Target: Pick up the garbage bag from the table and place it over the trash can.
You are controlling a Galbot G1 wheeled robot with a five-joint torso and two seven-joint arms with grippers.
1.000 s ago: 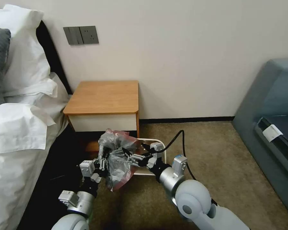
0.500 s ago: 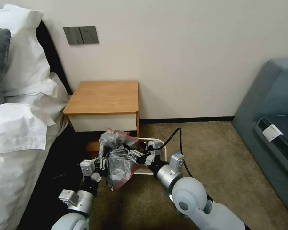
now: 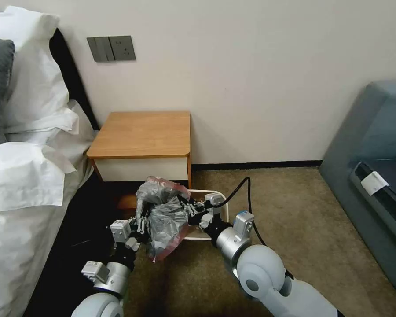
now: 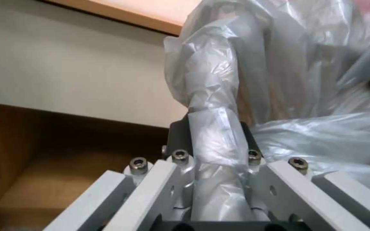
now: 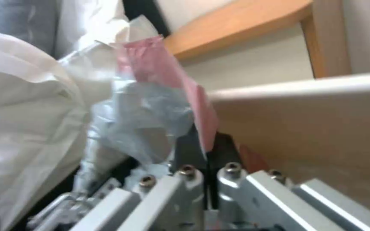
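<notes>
Below the table (image 3: 141, 132), both arms reach inward, left gripper (image 4: 214, 141) and right gripper (image 5: 208, 150) each clamped on the bunched garbage bag (image 3: 163, 215), which hangs lengthwise downward at the trash can (image 3: 215, 196) left rim.

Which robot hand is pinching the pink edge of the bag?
The right gripper, over the trash can; its fingers clamp the garbage bag's pink edge. The left gripper holds grey plastic.

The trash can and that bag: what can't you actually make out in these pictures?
- Inside of the trash can: head view, covered by the garbage bag and the right claw.
- The bag's opening: head view, too crumpled to trace.
- Left claw: left wrist view, its pads are wrapped in bag plastic.
- Right claw tips: right wrist view, hidden behind the pink edge.
- The can's base: right wrist view, cut off by the frame's edge.
</notes>
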